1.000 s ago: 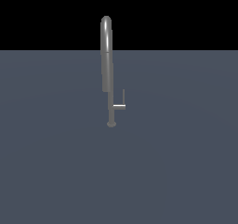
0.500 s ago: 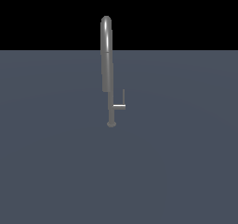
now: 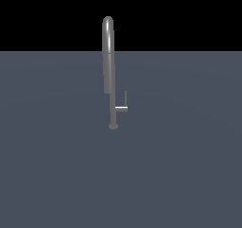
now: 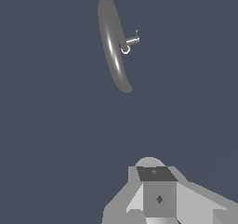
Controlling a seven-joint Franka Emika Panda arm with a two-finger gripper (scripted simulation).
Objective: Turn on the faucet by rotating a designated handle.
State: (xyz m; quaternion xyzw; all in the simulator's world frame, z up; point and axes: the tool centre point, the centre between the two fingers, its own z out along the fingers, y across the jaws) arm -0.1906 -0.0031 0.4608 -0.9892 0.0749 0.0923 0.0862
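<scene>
The faucet (image 3: 109,71) stands upright on the bench (image 3: 56,165). Its handle (image 3: 122,107) sticks out to the exterior view's right. The gripper (image 4: 158,197) is well apart; I cannot tell if its jaws are open.

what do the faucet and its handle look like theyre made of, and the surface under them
Faucet: looks like polished grey metal, with a bright streak running along the pipe. Handle: apparently the same metal, its stub catching light. Surface: flat matte blue-grey with no grain or shine; its material cannot be told from this render.

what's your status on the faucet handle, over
Gripper high above, well clear, jaw state unclear. Faucet upright, handle untouched on exterior view's right of pipe. Nothing in the way.
</scene>
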